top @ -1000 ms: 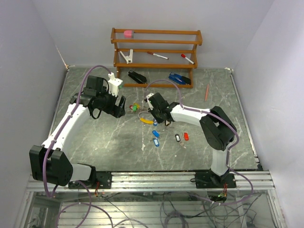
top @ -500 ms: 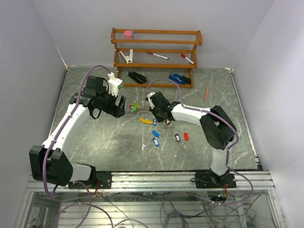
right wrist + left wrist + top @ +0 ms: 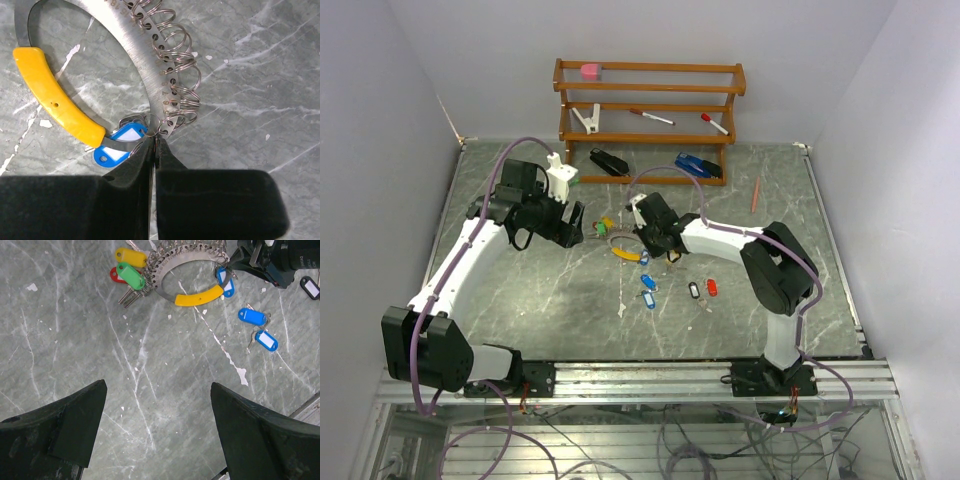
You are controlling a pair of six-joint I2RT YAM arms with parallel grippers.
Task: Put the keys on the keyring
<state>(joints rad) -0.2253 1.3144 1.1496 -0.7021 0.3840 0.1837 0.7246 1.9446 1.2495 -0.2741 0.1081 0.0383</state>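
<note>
Grey marbled bench (image 3: 570,300) carries the keyring (image 3: 150,75) mid-surface, with red, yellow and green tagged keys (image 3: 131,276) at its end. On its metal band, beside a blue-tagged key (image 3: 120,145), the right fingers (image 3: 210,200) are pinched closed. Over bare stone, the left fingers (image 3: 260,440) gape apart.

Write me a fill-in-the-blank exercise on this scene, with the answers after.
The keyring has a curved grip coloured ____. The left gripper hangs above the table with jaws ____. The right gripper has its jaws ____. The key beside the right gripper's tips bears a ____ tag.
Missing words: yellow; open; shut; blue.
</note>
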